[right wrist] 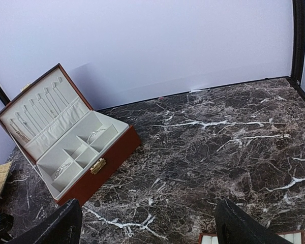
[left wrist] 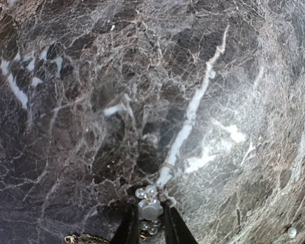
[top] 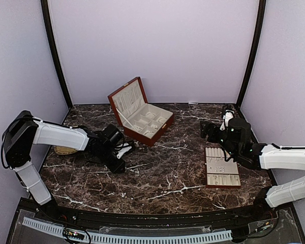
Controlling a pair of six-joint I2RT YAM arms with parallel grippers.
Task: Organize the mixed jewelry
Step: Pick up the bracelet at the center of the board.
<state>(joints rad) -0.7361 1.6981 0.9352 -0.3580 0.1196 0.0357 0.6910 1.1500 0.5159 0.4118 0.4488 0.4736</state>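
The left claw (left wrist: pixel 151 219) is closed almost fully, its two dark fingers (left wrist: pixel 128 230) pinching a bead cluster (left wrist: pixel 149 208): a small piece of the mixed jewelry made of pale, pearly round beads bunched around a larger silvery-white centre, with a few smaller beads hanging below between the fingers. Whether the cluster touches the dark, white-veined marble counter (top: pixel 168 178) or sits just above it cannot be told. This claw is low over the left-centre of the counter, in front of the wooden box (right wrist: pixel 101 175). A single loose bead (left wrist: pixel 293 232), round and white, lies well to one side of the cluster at the bottom right of the left wrist view, and a bit of gold-toned chain (left wrist: pixel 77 238) shows at the bottom edge on the other side. The red-brown box stands open with its lid tilted back; one cream-lined compartment holds a thin silvery loop (right wrist: pixel 95 133) and another compartment nearer the front holds a second loop (right wrist: pixel 61 170). The right claw (right wrist: pixel 147 206) is spread wide and holds nothing, hanging above the counter just behind the cream slotted tray (top: pixel 213 152). Tiny specks dot the tray's upper half, too small to make out
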